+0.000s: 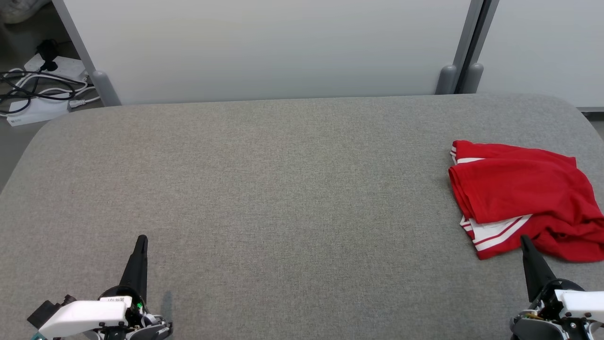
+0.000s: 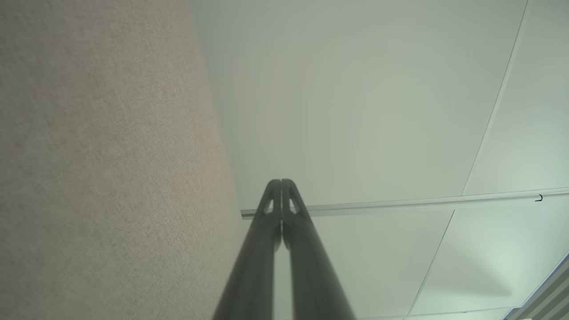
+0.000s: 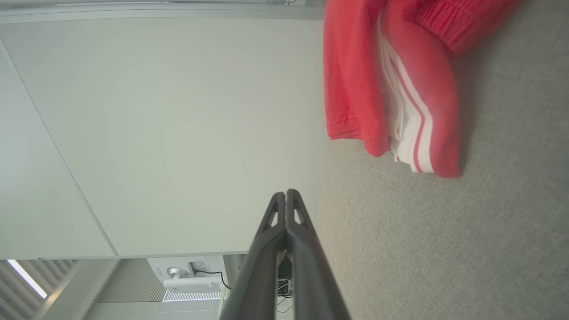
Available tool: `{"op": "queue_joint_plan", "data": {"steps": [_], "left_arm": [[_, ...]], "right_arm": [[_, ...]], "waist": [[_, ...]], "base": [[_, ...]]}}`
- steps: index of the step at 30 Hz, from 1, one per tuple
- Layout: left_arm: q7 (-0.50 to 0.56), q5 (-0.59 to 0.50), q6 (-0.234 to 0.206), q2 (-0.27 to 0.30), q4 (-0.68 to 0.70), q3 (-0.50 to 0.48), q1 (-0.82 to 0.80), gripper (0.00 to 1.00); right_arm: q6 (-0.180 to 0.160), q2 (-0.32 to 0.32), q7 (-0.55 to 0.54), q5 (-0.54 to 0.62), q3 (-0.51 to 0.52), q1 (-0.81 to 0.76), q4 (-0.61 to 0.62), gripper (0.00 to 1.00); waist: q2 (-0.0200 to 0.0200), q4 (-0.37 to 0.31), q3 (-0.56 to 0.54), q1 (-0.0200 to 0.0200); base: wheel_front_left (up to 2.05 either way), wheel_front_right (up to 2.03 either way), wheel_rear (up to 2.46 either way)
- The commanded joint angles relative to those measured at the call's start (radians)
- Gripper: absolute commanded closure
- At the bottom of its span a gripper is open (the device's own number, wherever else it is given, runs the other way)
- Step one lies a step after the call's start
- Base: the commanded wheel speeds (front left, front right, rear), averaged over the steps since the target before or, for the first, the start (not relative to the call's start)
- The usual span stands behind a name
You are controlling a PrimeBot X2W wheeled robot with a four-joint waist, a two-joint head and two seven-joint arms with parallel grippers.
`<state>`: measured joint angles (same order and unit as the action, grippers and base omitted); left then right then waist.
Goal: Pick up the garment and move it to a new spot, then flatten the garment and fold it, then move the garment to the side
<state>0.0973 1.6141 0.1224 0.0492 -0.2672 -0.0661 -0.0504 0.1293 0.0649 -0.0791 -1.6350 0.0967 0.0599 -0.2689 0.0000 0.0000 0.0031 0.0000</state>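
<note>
A red garment with white stripes lies loosely folded at the right edge of the grey fabric table. The right wrist view has it as red cloth with white bands ahead and to the right of the fingers. My right gripper is shut with nothing in it, its tip just short of the garment's near striped hem. In its own view the two dark fingers are pressed together. Far off at the lower left, my left gripper is shut and empty too, fingers together in its wrist view.
White partition panels stand behind the table. Beyond the far left corner, on the floor, lie cables and a white power strip. The table's wide grey middle is bare fabric.
</note>
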Motion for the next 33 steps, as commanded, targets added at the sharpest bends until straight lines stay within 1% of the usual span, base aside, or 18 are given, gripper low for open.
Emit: {"op": "queue_joint_plan", "data": {"steps": [1, 33], "left_arm": [[0.005, 0.006, 0.008, 0.011, 0.022, -0.034, -0.056, 1.0], [0.009, 0.001, 0.008, 0.008, 0.022, -0.039, -0.057, 1.0]], "right_arm": [[0.001, 0.008, -0.009, 0.001, -0.014, 0.045, 0.026, 1.0], [0.001, 0.0, -0.018, 0.009, -0.003, 0.046, 0.025, 1.0]], "waist": [[0.0, 0.0, 0.0, 0.0], [0.0, 0.0, 0.0, 0.0]], "base": [[0.0, 0.0, 0.0], [0.0, 0.0, 0.0]]}}
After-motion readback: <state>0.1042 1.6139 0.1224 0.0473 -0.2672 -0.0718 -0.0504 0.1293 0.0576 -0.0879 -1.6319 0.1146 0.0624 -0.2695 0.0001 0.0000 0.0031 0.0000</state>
